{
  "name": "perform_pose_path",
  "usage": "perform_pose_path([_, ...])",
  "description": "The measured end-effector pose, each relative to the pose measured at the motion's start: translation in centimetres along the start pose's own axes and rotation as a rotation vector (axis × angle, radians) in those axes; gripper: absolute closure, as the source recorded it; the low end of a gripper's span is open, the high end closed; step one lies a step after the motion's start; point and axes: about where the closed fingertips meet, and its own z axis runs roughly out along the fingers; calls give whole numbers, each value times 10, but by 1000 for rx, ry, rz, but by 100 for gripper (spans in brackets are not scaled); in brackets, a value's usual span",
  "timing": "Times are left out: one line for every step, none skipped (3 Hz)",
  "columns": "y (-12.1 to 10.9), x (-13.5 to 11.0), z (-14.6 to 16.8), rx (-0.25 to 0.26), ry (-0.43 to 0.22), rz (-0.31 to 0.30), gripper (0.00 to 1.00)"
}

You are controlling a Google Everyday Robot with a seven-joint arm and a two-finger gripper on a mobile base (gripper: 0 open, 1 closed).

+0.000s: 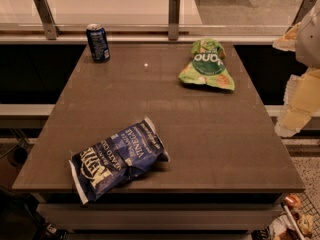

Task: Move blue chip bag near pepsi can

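Note:
The blue chip bag lies flat at the table's front left, its lower end reaching the front edge. It is dark navy with white lettering. The pepsi can stands upright at the back left corner of the table, far from the bag. My gripper hangs at the right edge of the view, beyond the table's right side and above floor level. It is well away from both the bag and the can and holds nothing that I can see.
A light green chip bag lies at the back right of the brown table. A glass railing with metal posts runs behind the table. Clutter sits on the floor at bottom right.

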Motion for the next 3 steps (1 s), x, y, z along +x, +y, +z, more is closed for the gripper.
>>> perform_pose_path([0, 0, 0, 0, 0, 0, 0])
perform_pose_path([-2, -7, 4, -8, -69, -11, 0])
perform_pose_path([2, -31, 31, -53, -195, -43, 0])
